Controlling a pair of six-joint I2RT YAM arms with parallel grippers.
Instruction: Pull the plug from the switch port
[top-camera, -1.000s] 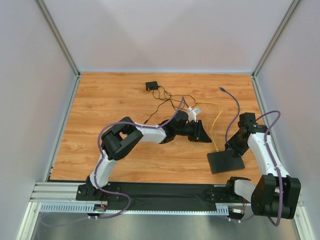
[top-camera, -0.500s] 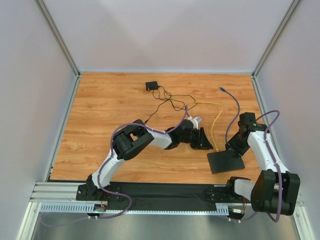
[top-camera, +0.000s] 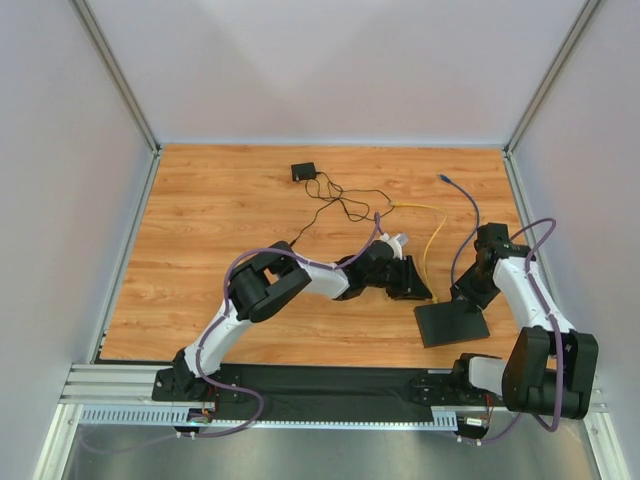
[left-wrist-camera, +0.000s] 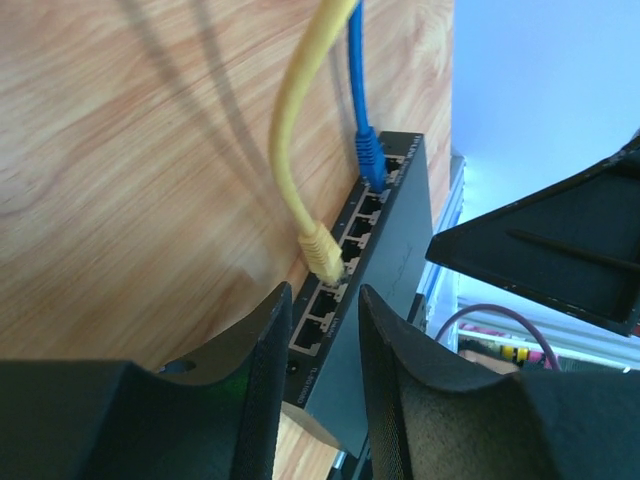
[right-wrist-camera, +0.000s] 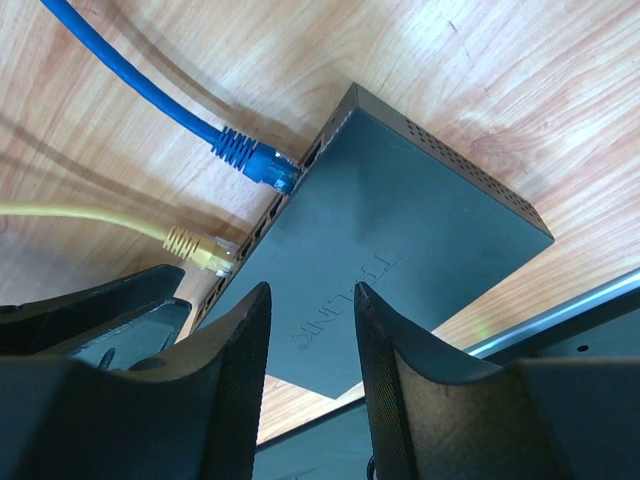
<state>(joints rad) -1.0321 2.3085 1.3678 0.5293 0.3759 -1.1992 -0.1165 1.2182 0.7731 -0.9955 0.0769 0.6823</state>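
I see the light-brown wooden bench (top-camera: 200, 220) w/ the flat matte black switch box (top-camera: 450, 325) at its near R side. L tool (left-wrist-camera: 322, 300) sits low, just short of the port row, fingers slightly parted, holding nothing. R tool (right-wrist-camera: 308, 295) is over the box top, also parted, empty. 2 plugs are seated: yellow cable plug (left-wrist-camera: 323, 252) ahead of the L tool, blue cable plug (left-wrist-camera: 370, 155) a few ports further.

Matte black switch (right-wrist-camera: 420, 230); yellow cable (left-wrist-camera: 322, 250); blue cable (right-wrist-camera: 248, 160); orange-brown wood-grain table (top-camera: 200, 220); black adapter (top-camera: 303, 171); grey walls (top-camera: 330, 70)
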